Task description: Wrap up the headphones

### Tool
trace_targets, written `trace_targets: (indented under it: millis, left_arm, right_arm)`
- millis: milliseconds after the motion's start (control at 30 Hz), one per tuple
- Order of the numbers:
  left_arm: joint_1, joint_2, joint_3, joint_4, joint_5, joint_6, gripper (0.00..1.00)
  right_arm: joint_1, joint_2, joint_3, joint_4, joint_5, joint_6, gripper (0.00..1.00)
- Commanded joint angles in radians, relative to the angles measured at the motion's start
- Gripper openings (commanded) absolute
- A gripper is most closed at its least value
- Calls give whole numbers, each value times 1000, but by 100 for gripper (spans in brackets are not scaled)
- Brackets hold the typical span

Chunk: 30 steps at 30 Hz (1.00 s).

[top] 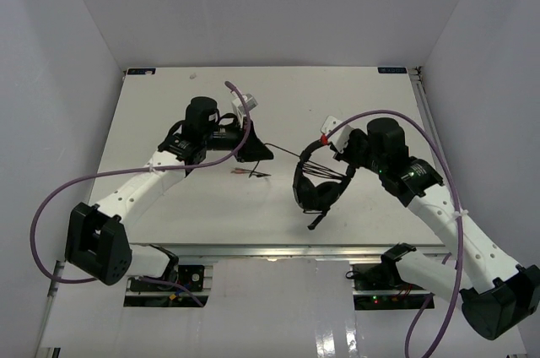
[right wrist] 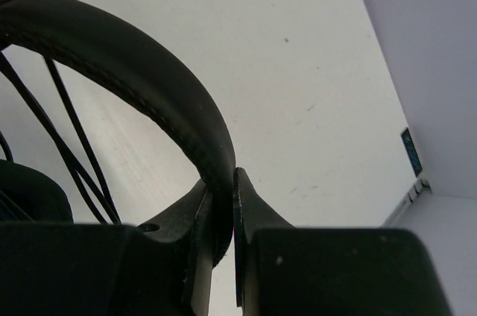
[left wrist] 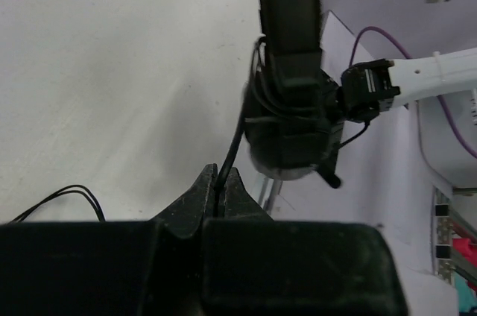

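Right arm (top: 447, 214) angled inward, right pincer (right wrist: 222, 182) clamping headphones (right wrist: 149, 70), left arm (top: 135, 192) likewise, left pincer (left wrist: 222, 178) nipping their cable (left wrist: 231, 153)

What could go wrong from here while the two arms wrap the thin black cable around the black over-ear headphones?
1. The left gripper pinches the thin black cable only at its very tips; a taut pull might slip it free, loosening the turns across the headphones.
2. The right gripper clamps just the padded black headband; cable tension could twist the headset out.
3. The loose reddish plugs might snag.
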Motion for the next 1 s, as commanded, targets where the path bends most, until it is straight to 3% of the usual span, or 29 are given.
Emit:
trace_targets:
  millis: [0, 200, 333, 533, 633, 833, 967]
  left_arm:
    - [14, -87, 43, 0, 119, -163, 0]
    - [-32, -81, 81, 110, 155, -355, 0]
    - [-79, -66, 85, 188, 133, -472, 1]
    - [-179, -31, 50, 341, -58, -640, 7]
    - [-225, -16, 33, 397, -203, -686, 12]
    - [-307, 22, 35, 398, -424, -642, 29]
    - [-396, 54, 49, 370, -565, -482, 44]
  right_arm:
    - [54, 22, -51, 236, 336, 76, 8]
    - [141, 116, -50, 428, 571, 134, 8]
    - [164, 174, -42, 549, 637, 189, 8]
    - [169, 309, 95, 519, 736, 429, 8]
    - [169, 351, 168, 453, 714, 510, 8]
    - [166, 387, 252, 355, 646, 603, 8]
    - [151, 381, 294, 305, 579, 660, 8]
